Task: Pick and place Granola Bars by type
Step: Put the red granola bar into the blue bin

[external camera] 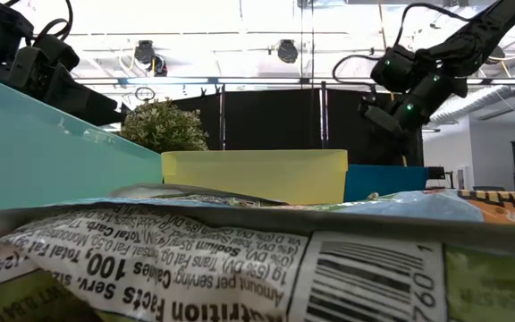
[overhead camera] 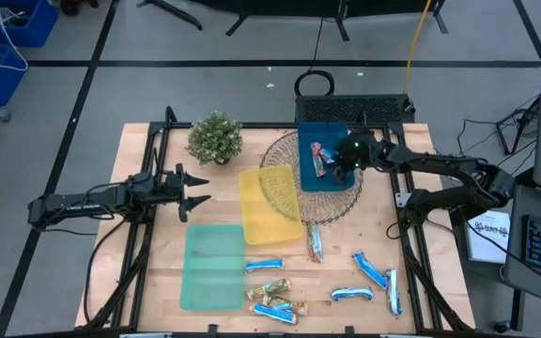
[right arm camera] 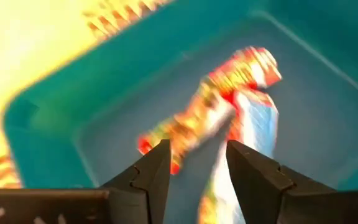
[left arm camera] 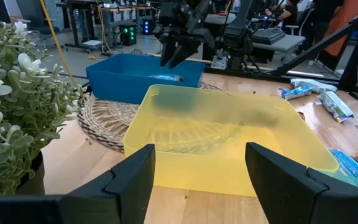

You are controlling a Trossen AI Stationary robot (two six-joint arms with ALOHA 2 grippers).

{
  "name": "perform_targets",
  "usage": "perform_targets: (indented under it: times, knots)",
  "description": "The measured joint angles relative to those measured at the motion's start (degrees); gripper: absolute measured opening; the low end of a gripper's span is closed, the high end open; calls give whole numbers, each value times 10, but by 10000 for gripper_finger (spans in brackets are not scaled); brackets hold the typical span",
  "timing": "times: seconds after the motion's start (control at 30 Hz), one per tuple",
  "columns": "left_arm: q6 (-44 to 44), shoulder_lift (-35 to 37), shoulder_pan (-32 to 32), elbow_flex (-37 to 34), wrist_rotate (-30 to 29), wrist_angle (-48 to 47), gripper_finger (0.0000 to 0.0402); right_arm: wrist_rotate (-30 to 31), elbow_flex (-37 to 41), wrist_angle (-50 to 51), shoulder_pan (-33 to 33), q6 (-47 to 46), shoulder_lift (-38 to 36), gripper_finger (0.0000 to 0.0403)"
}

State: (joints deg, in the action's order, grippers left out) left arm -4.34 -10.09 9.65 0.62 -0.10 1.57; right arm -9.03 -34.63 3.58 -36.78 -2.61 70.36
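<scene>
Two red-and-blue bars point(overhead camera: 319, 160) in blue tray point(overhead camera: 332, 180), three trays altogether

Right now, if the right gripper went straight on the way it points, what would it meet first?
The right gripper, open above the blue tray, points down at the blue-and-red bars lying in it. It would likely meet those first, then the tray floor; depth is hard to judge.

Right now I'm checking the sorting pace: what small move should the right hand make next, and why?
Probably lift clear of the blue tray. The right hand hangs over it, open, and the blue-and-red bars lie below its fingers, apparently released. More bars wait on the table.
</scene>
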Motion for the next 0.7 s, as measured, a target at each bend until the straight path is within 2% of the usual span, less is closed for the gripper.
perform_targets:
  times: [0.13, 0.43, 0.57, 0.7]
  knots:
    - [0, 0, 0, 0, 0, 0, 255, -32, 0, -44, 20, -4, -7, 148]
    - [0, 0, 0, 0, 0, 0, 255, -46, 0, -60, 85, 4, -18, 146]
    - [0, 0, 0, 0, 0, 0, 255, -90, 0, -72, 126, 5, -18, 144]
    - [0, 0, 0, 0, 0, 0, 255, -93, 0, -90, 176, -5, -18, 140]
